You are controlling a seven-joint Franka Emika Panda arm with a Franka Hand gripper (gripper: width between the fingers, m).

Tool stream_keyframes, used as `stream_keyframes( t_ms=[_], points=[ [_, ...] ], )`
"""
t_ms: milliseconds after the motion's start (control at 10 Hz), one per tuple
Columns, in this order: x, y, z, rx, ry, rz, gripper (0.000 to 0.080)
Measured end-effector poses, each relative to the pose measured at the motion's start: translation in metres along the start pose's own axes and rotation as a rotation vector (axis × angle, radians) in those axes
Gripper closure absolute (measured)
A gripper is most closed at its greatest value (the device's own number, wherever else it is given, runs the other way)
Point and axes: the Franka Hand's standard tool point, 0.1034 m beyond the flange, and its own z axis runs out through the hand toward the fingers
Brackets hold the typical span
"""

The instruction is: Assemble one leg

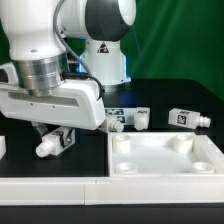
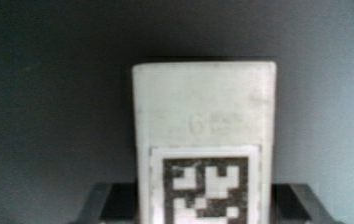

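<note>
My gripper [image 1: 55, 138] is shut on one leg [image 1: 46, 148], a stubby white peg with a black-and-white tag, and holds it tilted just above the black table at the exterior view's left, left of the panel. In the wrist view the held leg [image 2: 204, 140] fills the middle, its tag between the dark fingers [image 2: 117, 203]. The large flat white panel [image 1: 165, 165] with round corner sockets lies at the exterior view's lower right. Three more legs lie behind it: two close together [image 1: 118, 124] [image 1: 140, 118] and one further right [image 1: 187, 118].
A small white piece [image 1: 3, 145] sits at the exterior view's left edge. The robot's base [image 1: 100, 55] stands behind the legs, in front of a green curtain.
</note>
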Motion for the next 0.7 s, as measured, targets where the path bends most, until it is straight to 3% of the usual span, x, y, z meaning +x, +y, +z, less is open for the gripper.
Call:
stream_keyframes(
  t_ms=[300, 700],
  points=[
    [0.000, 0.000, 0.000, 0.000, 0.000, 0.032, 0.0515],
    [-0.003, -0.014, -0.004, -0.002, 0.029, -0.033, 0.0514]
  ],
)
